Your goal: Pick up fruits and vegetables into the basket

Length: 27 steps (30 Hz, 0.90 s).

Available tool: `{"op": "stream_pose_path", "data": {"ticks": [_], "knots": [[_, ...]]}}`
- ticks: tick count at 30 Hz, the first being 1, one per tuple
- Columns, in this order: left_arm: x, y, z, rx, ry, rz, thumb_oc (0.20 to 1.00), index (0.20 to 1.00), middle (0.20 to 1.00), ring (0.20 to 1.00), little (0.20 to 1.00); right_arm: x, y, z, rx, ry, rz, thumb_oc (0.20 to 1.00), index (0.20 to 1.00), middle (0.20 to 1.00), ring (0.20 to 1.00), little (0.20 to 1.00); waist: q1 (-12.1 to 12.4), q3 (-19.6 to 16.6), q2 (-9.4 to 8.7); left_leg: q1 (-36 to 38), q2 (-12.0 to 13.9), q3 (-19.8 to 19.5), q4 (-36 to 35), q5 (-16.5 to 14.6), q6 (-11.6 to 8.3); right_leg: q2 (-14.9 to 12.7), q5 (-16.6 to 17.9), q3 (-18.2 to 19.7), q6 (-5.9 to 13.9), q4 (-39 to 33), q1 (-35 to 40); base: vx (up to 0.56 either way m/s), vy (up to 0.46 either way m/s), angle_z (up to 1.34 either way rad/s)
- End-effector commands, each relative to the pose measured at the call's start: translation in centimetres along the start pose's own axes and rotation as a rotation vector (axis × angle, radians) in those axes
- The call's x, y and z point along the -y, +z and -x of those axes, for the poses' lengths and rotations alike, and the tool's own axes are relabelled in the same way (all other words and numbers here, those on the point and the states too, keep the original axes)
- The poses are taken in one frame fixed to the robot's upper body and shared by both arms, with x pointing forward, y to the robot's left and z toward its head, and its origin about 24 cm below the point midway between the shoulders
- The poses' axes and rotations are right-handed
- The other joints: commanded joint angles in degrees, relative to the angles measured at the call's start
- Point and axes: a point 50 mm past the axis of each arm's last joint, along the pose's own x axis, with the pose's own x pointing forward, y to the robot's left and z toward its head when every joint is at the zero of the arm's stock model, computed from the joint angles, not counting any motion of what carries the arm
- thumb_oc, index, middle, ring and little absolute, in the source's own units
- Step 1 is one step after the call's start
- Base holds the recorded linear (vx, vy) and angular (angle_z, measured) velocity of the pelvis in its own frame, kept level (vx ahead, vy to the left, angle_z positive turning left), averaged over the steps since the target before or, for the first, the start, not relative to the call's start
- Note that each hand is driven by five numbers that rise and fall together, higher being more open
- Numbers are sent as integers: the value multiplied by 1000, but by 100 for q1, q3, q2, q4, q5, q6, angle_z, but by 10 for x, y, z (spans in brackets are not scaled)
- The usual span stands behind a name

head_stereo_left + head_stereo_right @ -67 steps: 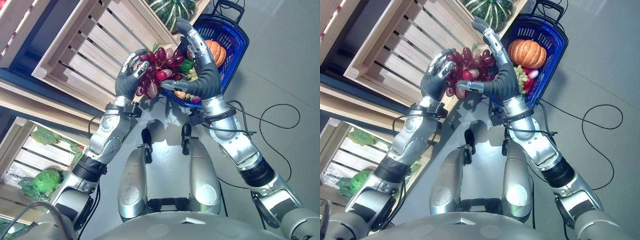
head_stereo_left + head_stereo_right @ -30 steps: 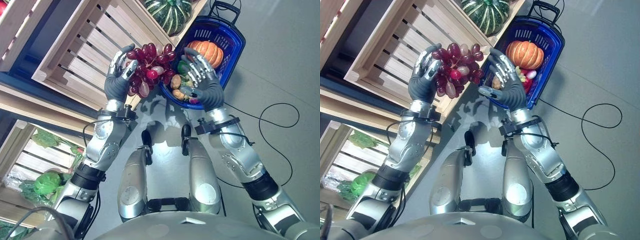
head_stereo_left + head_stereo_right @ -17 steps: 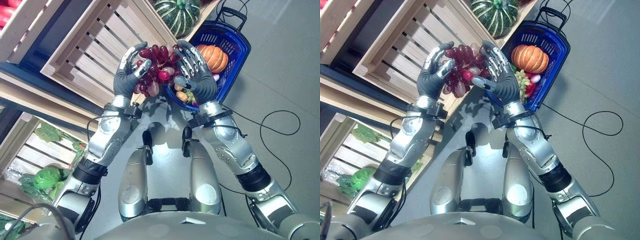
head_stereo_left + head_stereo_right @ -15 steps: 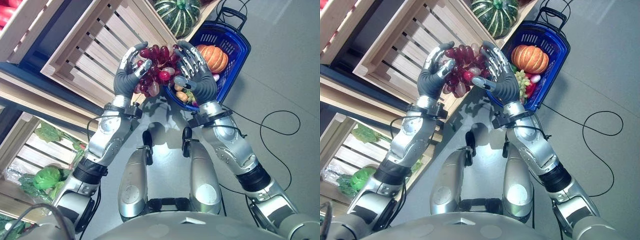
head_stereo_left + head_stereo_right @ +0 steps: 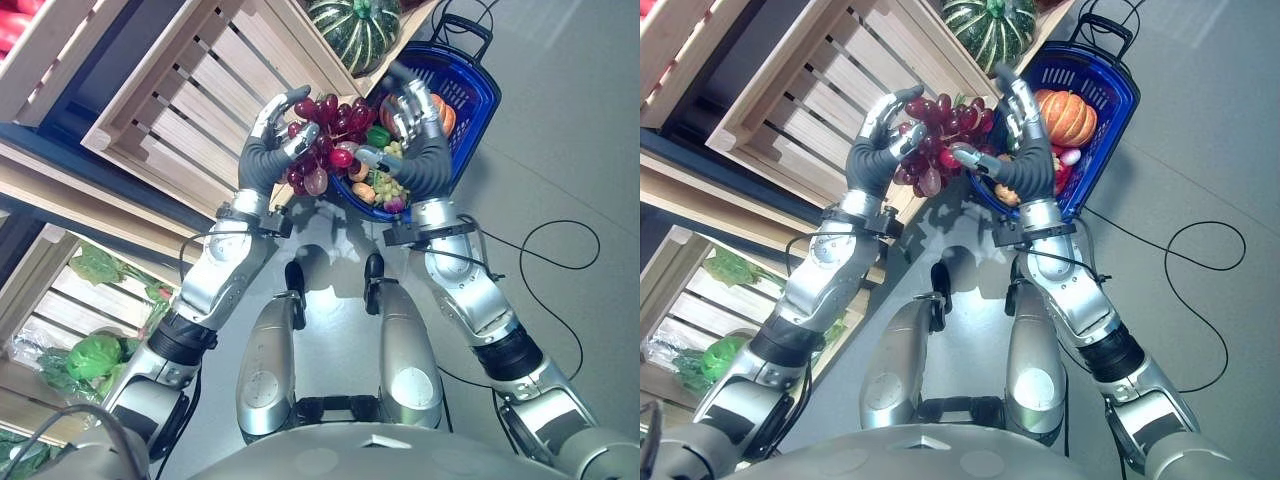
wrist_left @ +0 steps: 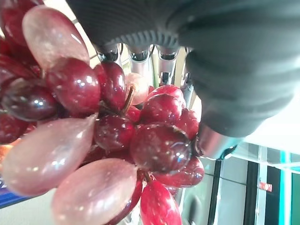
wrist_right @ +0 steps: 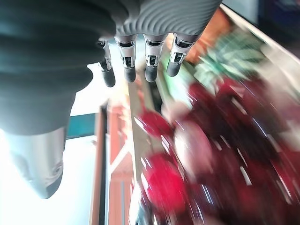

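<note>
A grey floor [image 5: 590, 120] lies under me, with pale wooden slatted crates [image 5: 190, 100] stacked along my left. The nearest crate stands bare where its slats show; the one beyond it holds a striped green squash [image 5: 358, 22], and a lower crate near my left elbow holds leafy greens [image 5: 92, 355].

On the floor ahead to my right sits the blue basket [image 5: 478, 95], black handle at its far end. In it I see an orange pumpkin [image 5: 1065, 113], a small bunch of pale green grapes [image 5: 392, 185], a green piece and some small red and orange pieces I cannot name.

My left hand [image 5: 268, 150] is raised at the basket's near-left edge, fingers and thumb curled round the bunch of red grapes [image 5: 325, 130]; my left wrist view shows the berries packed against my palm, fingers wrapped behind them. The bunch sits between my two hands, its long axis running from my left palm toward the basket, a few paler berries hanging at the lower end.

My right hand [image 5: 1025, 150] stands upright just beside the bunch over the basket's near rim, fingers straight and spread, thumb out toward the grapes, gripping nothing.
</note>
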Motion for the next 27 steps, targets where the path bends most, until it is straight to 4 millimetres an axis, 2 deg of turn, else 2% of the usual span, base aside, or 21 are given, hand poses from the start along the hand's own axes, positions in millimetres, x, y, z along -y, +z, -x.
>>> {"op": "stream_pose_path", "data": {"ticks": [1, 9, 12, 18, 21, 25, 27], "knots": [[12, 48, -2, 245, -35, 86, 200, 200, 200, 200, 200, 2, 48, -10, 282, -42, -5, 1000, 1000, 1000, 1000, 1000, -92, -292, 59, 257, -421, 435, -56, -581, 591, 199, -146, -132, 160, -297, 414, 0, 0, 0], [-1, 52, 4, 274, 55, 101, 200, 200, 200, 200, 200, 17, 56, -6, 317, -121, -2, 1000, 1000, 1000, 1000, 1000, -102, -292, 78, 245, -436, 404, -33, -603, 568, 184, -194, -91, 155, -248, 383, 0, 0, 0], [-4, 52, 6, 286, 67, 113, 200, 200, 200, 200, 200, 19, 51, -5, 265, -125, -34, 1000, 1000, 1000, 1000, 1000, -95, -292, 77, 229, -446, 394, -11, -604, 565, 180, -205, -85, 148, -229, 373, 0, 0, 0], [-3, 55, 6, 313, 43, 97, 200, 200, 200, 200, 200, 11, 30, -5, 86, -19, -196, 1000, 1000, 1000, 1000, 1000, -61, -292, 69, 197, -441, 387, 19, -600, 563, 164, -232, -113, 131, -178, 346, 1, -2, -1], [2, 57, 5, 333, 17, 76, 200, 200, 200, 200, 200, -4, 23, -5, 0, 83, -346, 1000, 1000, 1000, 1000, 1000, -24, -292, 68, 210, -444, 364, 33, -617, 553, 145, -273, -156, 123, -145, 371, 0, 0, 0], [5, 60, 0, 359, 17, 75, 200, 200, 200, 200, 200, -17, 20, -8, -36, 83, -437, 1000, 1000, 1000, 1000, 1000, 16, -292, 70, 219, -446, 349, 2, -553, 552, 137, -234, -193, 103, -161, 392, 3, -4, 3], [7, 61, -2, 377, 23, 90, 200, 200, 200, 200, 200, -15, 21, -10, -8, -11, -426, 1000, 1000, 1000, 1000, 1000, 24, -292, 76, 256, -447, 337, -27, -538, 544, 134, -230, -200, 108, -167, 428, 15, -2, 5]]}}
